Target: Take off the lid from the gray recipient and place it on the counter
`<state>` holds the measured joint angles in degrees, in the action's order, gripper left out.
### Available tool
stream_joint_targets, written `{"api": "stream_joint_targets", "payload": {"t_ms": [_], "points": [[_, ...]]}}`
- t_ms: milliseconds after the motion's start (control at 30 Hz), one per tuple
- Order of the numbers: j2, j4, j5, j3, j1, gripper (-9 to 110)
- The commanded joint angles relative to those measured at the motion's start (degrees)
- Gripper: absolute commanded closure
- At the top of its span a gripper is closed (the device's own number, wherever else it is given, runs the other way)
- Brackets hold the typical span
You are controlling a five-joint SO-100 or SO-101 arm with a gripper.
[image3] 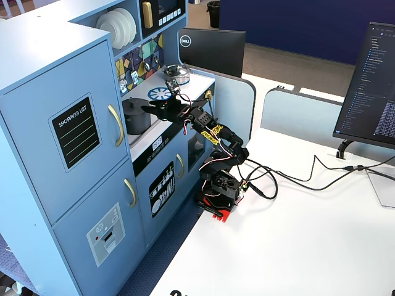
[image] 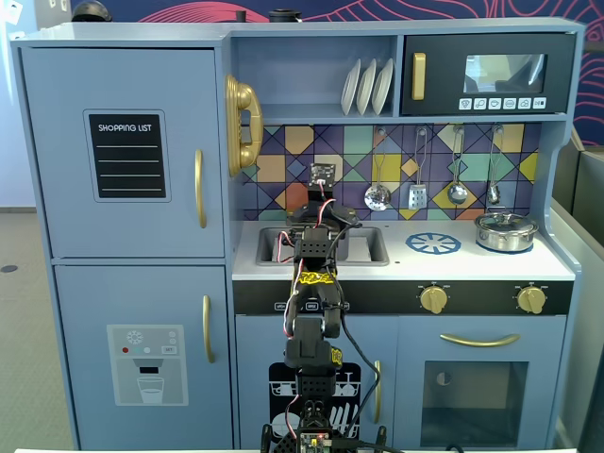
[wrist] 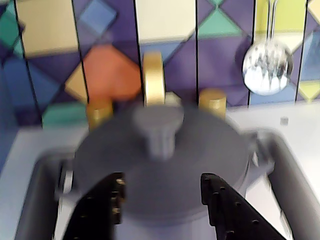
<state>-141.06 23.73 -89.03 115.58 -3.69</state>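
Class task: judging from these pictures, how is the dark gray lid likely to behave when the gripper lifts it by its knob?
The lid looks like a rigid flat disc, so it probably won't flex. Its knob is small and smooth, so it may slip or tilt between the open gripper fingers. It likely weighs little, being toy-sized.

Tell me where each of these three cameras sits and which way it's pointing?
Fixed view, front: faces the toy kitchen straight on from behind the arm's base; the whole arm shows, reaching over the counter toward the sink.
Wrist view: rides on the arm, looking past the open gripper at the lid and the tiled backsplash.
Fixed view, side: high and off to one side, looking down across the kitchen and desk; the whole arm shows, with the gripper by the gray recipient.
Shared: both fixed views show the silver pot.
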Motion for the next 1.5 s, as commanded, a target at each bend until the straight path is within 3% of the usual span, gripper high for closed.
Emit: {"api": "stream_joint_targets", "payload": {"t_ms": [0,867,1467], "points": [[1.2,-3.7,0.7,-4.0,0.7,77],[10.7,-19.2,-2.4,0.2,-0.3,78],[19.8,-22.9,-4.0,-4.2,0.4,80]]}}
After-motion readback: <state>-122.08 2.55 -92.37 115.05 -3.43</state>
